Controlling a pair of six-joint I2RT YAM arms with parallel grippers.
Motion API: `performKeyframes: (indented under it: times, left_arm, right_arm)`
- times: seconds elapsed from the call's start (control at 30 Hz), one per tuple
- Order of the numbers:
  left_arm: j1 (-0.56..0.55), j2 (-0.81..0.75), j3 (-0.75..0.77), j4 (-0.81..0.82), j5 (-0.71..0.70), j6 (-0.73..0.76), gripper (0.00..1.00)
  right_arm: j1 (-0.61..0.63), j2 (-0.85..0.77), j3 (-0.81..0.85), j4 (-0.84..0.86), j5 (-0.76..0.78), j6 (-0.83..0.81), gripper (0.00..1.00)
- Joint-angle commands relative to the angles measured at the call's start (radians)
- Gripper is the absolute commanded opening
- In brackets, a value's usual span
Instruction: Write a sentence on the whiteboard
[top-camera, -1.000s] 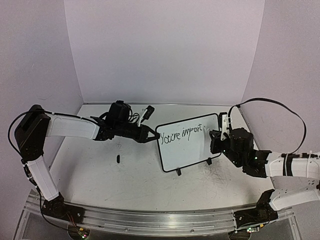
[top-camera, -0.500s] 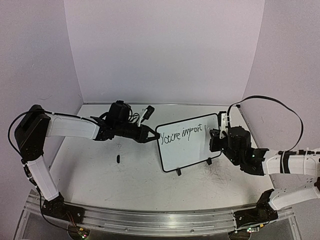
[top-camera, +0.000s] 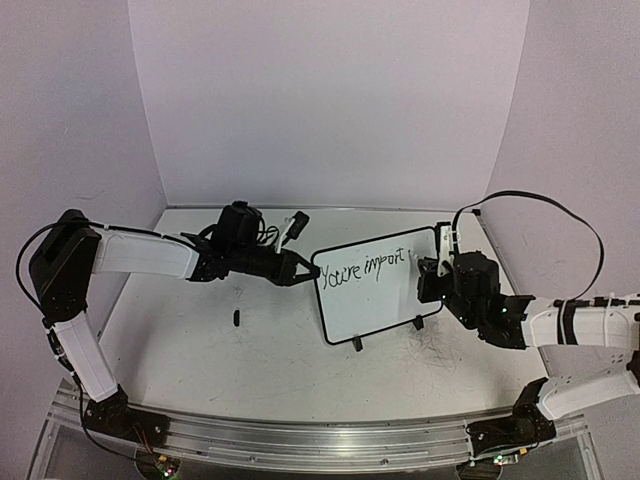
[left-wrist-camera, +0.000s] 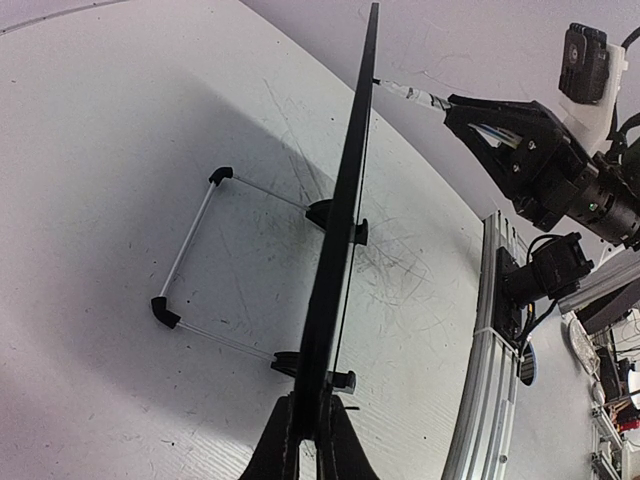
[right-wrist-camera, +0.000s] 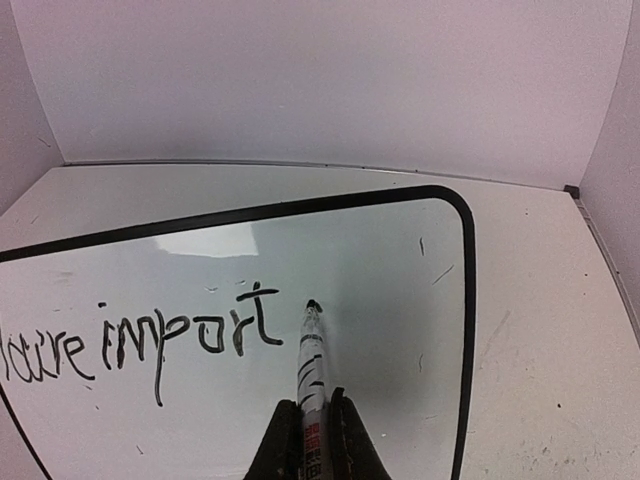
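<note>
Whiteboard (top-camera: 375, 305) stands on the table (top-camera: 200, 350), centre-right, tilted back on its wire stand (left-wrist-camera: 190, 265) behind it. My left gripper (top-camera: 308, 271) comes in from the left and pinches the board's left edge. My right gripper (top-camera: 428, 268) sits at the board's right side, in front of its face, gripping a marker (right-wrist-camera: 312, 360). The marker tip touches the board just right of the writing (right-wrist-camera: 150, 345), which runs along the upper half. A small dark piece (top-camera: 236, 318) lies on the table left of the board, in front of my left arm.
</note>
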Motion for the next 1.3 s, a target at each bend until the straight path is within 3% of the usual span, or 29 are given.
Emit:
performKeyframes:
  times: [0.0,0.43,1.27]
  left_arm:
    - [-0.001,-0.017,0.0,-0.031,-0.041,0.04,0.0]
    - [-0.001,-0.018,0.0,-0.032,-0.044,0.041,0.0]
    - [-0.003,-0.018,-0.001,-0.031,-0.044,0.041,0.0]
  right_arm:
    - [-0.006,0.016,0.041,0.044,-0.021,-0.009,0.0]
    - [-0.006,0.005,0.016,-0.027,-0.063,0.034,0.0]
    - [-0.006,-0.019,0.019,-0.096,-0.008,0.052,0.0]
